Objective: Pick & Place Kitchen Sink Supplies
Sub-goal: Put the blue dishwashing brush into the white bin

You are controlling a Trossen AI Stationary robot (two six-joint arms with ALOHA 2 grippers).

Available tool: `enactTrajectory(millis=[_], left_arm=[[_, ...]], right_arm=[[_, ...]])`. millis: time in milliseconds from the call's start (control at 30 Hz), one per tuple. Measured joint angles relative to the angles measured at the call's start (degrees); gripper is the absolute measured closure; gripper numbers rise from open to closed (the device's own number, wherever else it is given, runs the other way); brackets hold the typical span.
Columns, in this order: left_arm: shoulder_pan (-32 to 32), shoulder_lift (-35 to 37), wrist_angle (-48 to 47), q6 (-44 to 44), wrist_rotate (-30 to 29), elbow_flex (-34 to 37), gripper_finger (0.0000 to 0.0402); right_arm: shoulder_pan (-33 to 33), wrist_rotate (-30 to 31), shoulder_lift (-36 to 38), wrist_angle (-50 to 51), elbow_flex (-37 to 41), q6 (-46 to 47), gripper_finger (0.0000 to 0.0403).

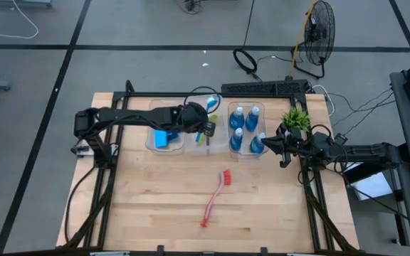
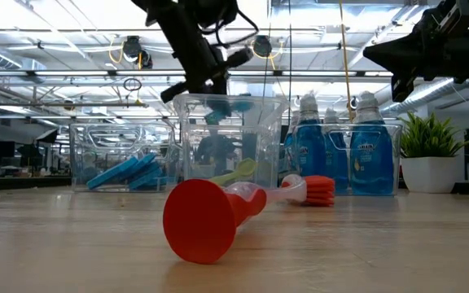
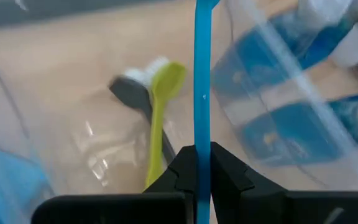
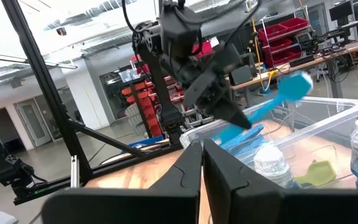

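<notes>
My left gripper (image 1: 206, 130) hangs over the middle clear bin (image 1: 206, 142), shut on a blue brush (image 1: 212, 106). Its head (image 4: 294, 87) sticks out toward the far edge. A yellow-green brush (image 3: 160, 112) and a grey brush (image 3: 132, 93) lie in that bin. The red brush (image 1: 216, 199) lies flat on the bare wood near the middle of the table. Blue sponges (image 1: 164, 136) fill the left bin and bottles of blue liquid (image 1: 244, 131) stand in the right one. My right gripper (image 1: 284, 155) waits shut at the right edge, holding nothing. My left gripper pinches the blue brush's thin handle (image 3: 202, 134) between its two fingers. They slant down from the table's left and lie across the handle. The brush is lifted clear above the middle bin, tilted, with its head end rising beyond the fingers.
A small green potted plant (image 1: 295, 117) stands by the bottle bin, close to my right gripper. The three bins sit in a row along the far half of the table. The near half is open wood around the red brush.
</notes>
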State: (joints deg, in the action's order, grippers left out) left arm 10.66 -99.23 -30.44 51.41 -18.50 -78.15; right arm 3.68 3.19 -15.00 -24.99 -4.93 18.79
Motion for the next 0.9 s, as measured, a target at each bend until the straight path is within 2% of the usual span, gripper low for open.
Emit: enactTrajectory(millis=[367, 733, 900], left_arm=[[0.49, -1.85, -0.23, -2.75, 1.03, -0.04, 0.0383], [1.33, -2.68, -1.88, -8.84, 5.64, -0.07, 0.0383], [1.75, -2.70, -4.52, -8.87, 7.13, -0.04, 0.0383]], right_arm=[[0.00, 0.02, 0.00, -0.01, 0.00, 0.02, 0.0399], [0.00, 0.02, 0.00, -0.01, 0.00, 0.00, 0.0399], [-0.01, 0.02, 0.00, 0.02, 0.00, 0.02, 0.0399]])
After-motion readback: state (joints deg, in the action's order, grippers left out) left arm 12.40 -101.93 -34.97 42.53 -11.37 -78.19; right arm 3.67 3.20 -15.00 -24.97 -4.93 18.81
